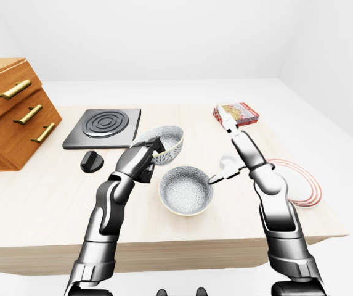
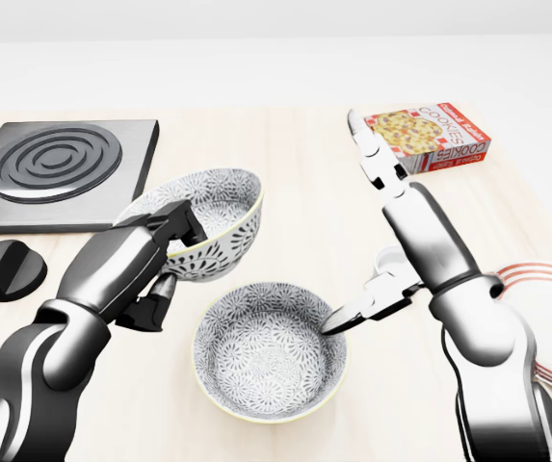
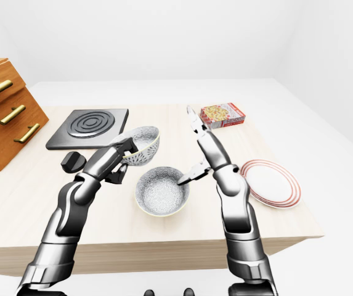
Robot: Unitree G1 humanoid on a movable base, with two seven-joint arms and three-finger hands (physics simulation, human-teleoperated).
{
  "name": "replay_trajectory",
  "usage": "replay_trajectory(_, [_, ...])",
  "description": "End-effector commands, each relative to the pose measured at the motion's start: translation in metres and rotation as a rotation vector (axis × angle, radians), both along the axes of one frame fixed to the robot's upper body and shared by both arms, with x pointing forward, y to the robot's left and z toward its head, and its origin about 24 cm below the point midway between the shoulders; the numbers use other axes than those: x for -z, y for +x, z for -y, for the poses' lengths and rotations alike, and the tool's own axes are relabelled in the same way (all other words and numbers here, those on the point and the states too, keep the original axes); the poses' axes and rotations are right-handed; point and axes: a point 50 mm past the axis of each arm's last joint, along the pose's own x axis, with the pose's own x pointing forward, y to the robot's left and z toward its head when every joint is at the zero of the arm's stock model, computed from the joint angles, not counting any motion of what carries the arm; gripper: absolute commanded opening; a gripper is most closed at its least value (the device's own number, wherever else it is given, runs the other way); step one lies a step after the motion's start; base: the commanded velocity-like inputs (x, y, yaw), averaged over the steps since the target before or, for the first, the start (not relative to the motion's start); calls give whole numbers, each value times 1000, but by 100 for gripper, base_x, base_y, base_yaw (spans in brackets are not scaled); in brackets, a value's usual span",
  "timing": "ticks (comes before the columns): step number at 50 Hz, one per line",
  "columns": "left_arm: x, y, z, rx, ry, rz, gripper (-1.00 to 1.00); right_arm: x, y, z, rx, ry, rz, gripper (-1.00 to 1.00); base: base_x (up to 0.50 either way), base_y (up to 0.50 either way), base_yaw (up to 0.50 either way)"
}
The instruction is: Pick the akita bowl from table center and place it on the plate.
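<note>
Here, in the head view, the fingers (image 2: 174,226) of the left hand (image 2: 131,265) are clamped over the near rim of the akita bowl (image 2: 213,207), thumb outside the wall. The akita bowl is held clear of the counter (image 2: 295,192), tilted with its opening turned toward the view's top left. It hangs just up and left of the second bowl (image 2: 271,351). The second bowl carries the same pattern and rests upright on the counter.

The fingers (image 2: 377,168) of the right hand (image 2: 406,226) are spread wide and hold nothing. Two point up and left in the view, to the right of the second bowl. The thumb (image 2: 353,313) reaches down-left, its tip at or just above the second bowl's right rim; contact cannot be told.

A small white cup (image 2: 385,258) stands right of the second bowl, partly hidden by the right hand. The plate (image 3: 271,185), red-ringed and bare, lies farther right of the second bowl, well apart from the akita bowl. A cookie box (image 2: 430,135) lies up and right of the second bowl. A black hob (image 2: 59,164) lies up and left of it, with a black knob (image 2: 11,269) just below the hob. A wooden drawer cabinet (image 1: 10,111) stands farthest left.
</note>
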Motion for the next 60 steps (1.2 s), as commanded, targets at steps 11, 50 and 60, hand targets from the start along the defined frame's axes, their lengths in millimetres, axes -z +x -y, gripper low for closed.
replay_trajectory(11, [-1,8,-10,-22,35,-32,-100,-10,48,-35,-77,-192,-84,100,0,0,0])
replay_trajectory(50, [-4,8,-8,-10,14,-24,-100,21,93,-90,-145,-233,-357,100,0,0,0])
replay_trajectory(60, [-3,7,-7,-5,10,-29,-100,22,90,-96,-171,-255,-359,100,0,0,0])
